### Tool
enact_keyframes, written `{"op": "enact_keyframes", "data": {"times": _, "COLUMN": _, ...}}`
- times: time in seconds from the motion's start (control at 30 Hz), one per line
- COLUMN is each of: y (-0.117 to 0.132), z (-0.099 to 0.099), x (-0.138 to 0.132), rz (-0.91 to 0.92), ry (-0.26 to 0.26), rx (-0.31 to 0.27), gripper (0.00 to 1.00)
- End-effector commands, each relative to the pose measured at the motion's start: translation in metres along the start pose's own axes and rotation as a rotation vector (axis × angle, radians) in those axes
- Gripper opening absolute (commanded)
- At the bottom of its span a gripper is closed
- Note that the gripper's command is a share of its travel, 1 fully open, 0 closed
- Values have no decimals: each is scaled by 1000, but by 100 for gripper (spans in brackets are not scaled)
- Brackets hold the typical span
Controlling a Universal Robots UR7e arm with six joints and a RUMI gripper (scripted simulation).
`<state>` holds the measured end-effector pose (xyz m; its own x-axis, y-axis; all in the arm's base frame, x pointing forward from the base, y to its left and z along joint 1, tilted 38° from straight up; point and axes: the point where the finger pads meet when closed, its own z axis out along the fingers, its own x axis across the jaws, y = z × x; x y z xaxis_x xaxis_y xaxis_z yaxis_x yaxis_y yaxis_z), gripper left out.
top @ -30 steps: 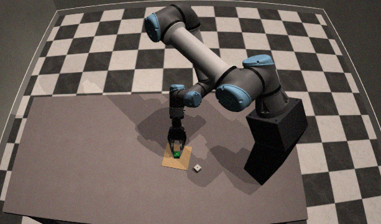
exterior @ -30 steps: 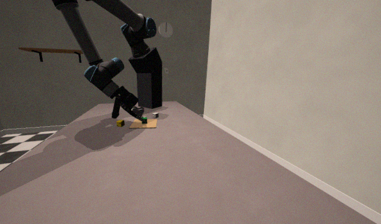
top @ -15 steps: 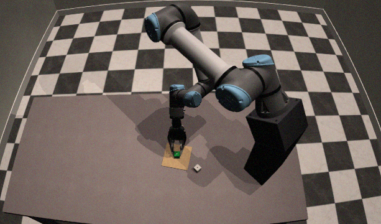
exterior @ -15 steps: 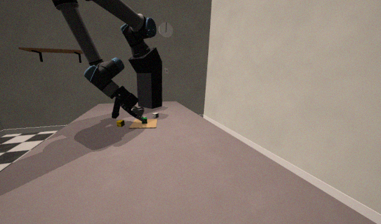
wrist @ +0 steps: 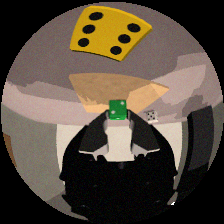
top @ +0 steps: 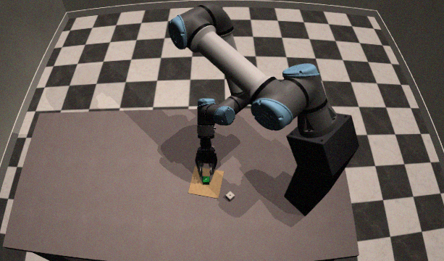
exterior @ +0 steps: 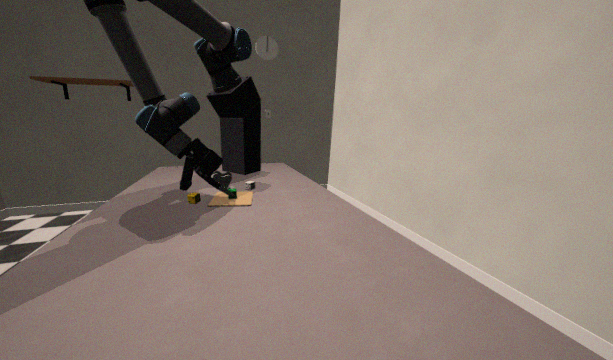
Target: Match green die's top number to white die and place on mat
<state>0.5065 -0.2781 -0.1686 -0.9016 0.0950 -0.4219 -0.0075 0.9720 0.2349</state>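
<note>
My gripper (top: pixel 206 178) is shut on the green die (top: pixel 206 179) and holds it low over the tan mat (top: pixel 206 185). The green die shows between the fingertips in the wrist view (wrist: pixel 118 109) and in the exterior view (exterior: pixel 232 193), down at the mat (exterior: pixel 231 199); whether it touches the mat I cannot tell. The white die (top: pixel 229 196) sits flat on the table just right of the mat and also shows in the wrist view (wrist: pixel 150 116) and in the exterior view (exterior: pixel 250 184). Its top number is too small to read.
A yellow die (exterior: pixel 193 198) lies on the table left of the mat in the exterior view; in the wrist view (wrist: pixel 111 31) its face shows six pips. The arm's dark base block (top: pixel 319 159) stands to the right. A wall (exterior: pixel 476 130) borders the table.
</note>
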Motion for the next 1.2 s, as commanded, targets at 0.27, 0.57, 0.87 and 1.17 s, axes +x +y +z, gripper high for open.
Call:
{"op": "enact_keyframes", "data": {"times": 0.27, "y": 0, "z": 0, "x": 0, "rz": -1, "ry": -1, "rx": 0, "gripper": 21}}
{"op": "enact_keyframes", "data": {"times": 0.57, "y": 0, "z": 0, "x": 0, "rz": -1, "ry": -1, "rx": 0, "gripper": 40}}
{"op": "enact_keyframes", "data": {"times": 0.87, "y": 0, "z": 0, "x": 0, "rz": -1, "ry": -1, "rx": 0, "gripper": 40}}
{"op": "enact_keyframes", "data": {"times": 1.17, "y": 0, "z": 0, "x": 0, "rz": -1, "ry": -1, "rx": 0, "gripper": 40}}
